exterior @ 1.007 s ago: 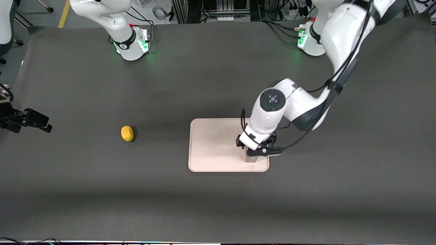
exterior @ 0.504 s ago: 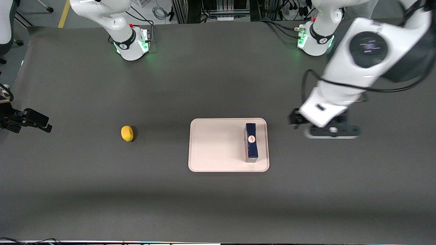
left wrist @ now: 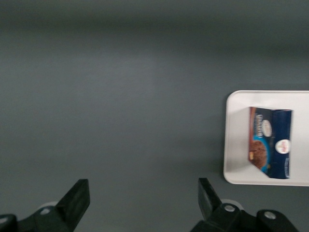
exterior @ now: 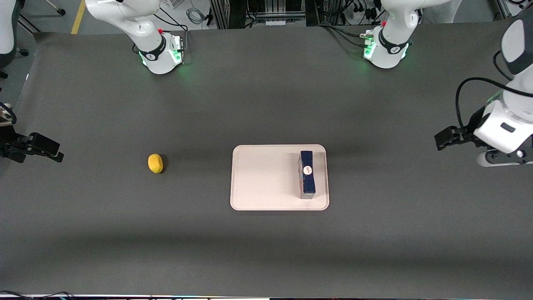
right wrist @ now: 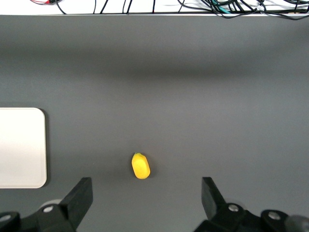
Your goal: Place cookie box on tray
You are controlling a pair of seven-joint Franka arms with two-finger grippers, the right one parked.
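Note:
The cookie box, dark blue with a round white-red logo, stands on one long edge on the pale pink tray, near the tray's rim toward the working arm's end. In the left wrist view the cookie box shows its cookie picture, resting on the tray. My left gripper hangs well away from the tray, toward the working arm's end of the table. The gripper is open, with only dark table mat between its fingers.
A small yellow lump lies on the mat toward the parked arm's end; the right wrist view shows the lump and a corner of the tray. Both arm bases stand at the table's edge farthest from the front camera.
One second ago my gripper was down on the box on the tray. It has let go, risen and swung away toward the working arm's end. The box stays on the tray.

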